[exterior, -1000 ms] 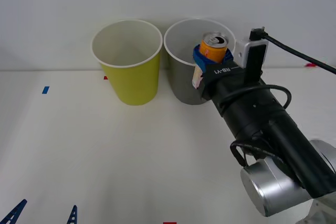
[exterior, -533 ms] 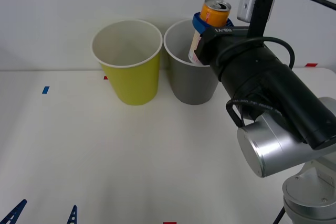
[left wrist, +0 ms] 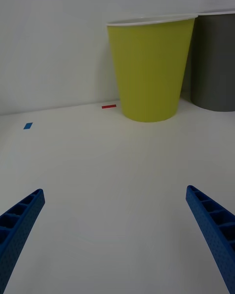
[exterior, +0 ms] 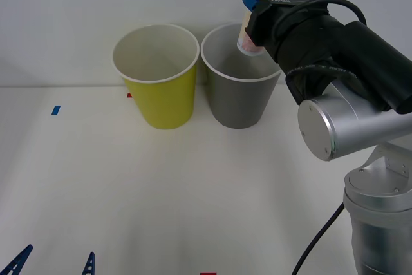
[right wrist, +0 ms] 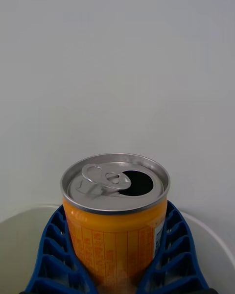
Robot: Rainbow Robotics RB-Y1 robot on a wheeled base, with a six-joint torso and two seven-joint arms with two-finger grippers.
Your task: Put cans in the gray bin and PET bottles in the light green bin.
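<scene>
The left gripper [left wrist: 117, 245] waits low over the white surface [exterior: 161, 191], its blue fingers spread wide and empty, well short of both bins. Beyond it stands the green bin [exterior: 156, 75], open and holding nothing that can be seen, its side just beside the gray bin [exterior: 240, 91]. At right, the right gripper [exterior: 256, 6] holds the can [exterior: 261, 8] clamped between its ribbed fingers [right wrist: 49, 255], upright with the silver top and open tab hole facing up. The can hangs above the gray bin's mouth, its pale lower end at about rim level and its long axis near vertical, tilted slightly. Judged from these views, the can sits inside the rim's edge, a little right of the mouth's middle, so the drop likely turns only on the fingers parting. The right arm is plainly the nearer one.
</scene>
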